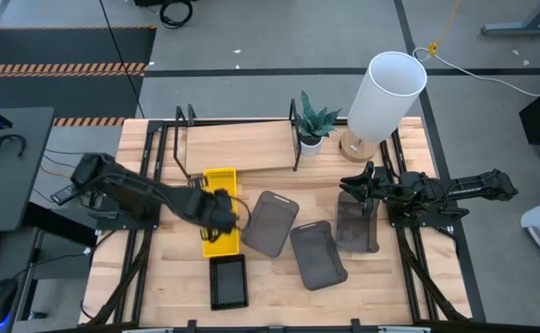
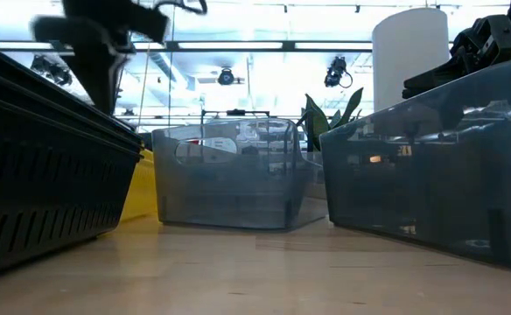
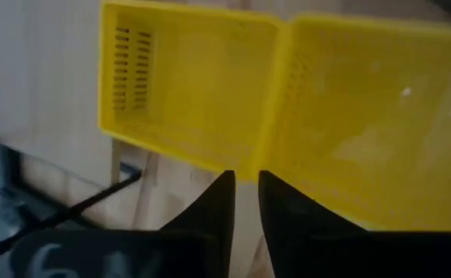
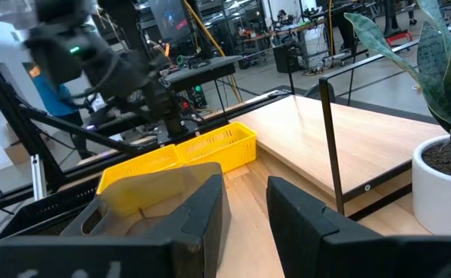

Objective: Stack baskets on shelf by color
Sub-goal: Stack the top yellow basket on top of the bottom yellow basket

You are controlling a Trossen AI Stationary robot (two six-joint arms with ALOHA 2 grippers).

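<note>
The left gripper (image 1: 222, 211) hangs over two yellow baskets (image 1: 220, 210) near the middle-left of the table (image 1: 270, 287). They lie end to end, one (image 1: 219, 179) close to the front edge of the shelf (image 1: 238, 143), the other (image 1: 221, 239) nearer the table's front. In the left wrist view its two dark fingers (image 3: 218, 202) stand close together with only a narrow gap, right at the seam where the two yellow baskets (image 3: 276, 100) meet — whether they pinch a rim there I cannot tell.

Just in front of the yellow pair sits a small black basket (image 1: 227, 280). To their right lie three smoky grey baskets: one (image 1: 270, 222) tilted beside the yellow ones, one (image 1: 318, 254) farther forward, and one (image 1: 356, 226) under the right arm.

The right gripper (image 1: 364, 190) hovers above that last grey basket, its fingers (image 4: 198, 205) parted and nothing between them. Past them, the right wrist view shows the yellow baskets (image 4: 183, 158), the left arm (image 4: 125, 66) over them, the light wooden shelf (image 4: 341, 143) with its thin black post, and a potted plant (image 4: 445, 116).

The shelf plank lies bare at the back of the table. At its right end stand the small potted plant (image 1: 313, 120) and — just beyond it — a tall white cylinder (image 1: 384, 95) on a round wooden base.
</note>
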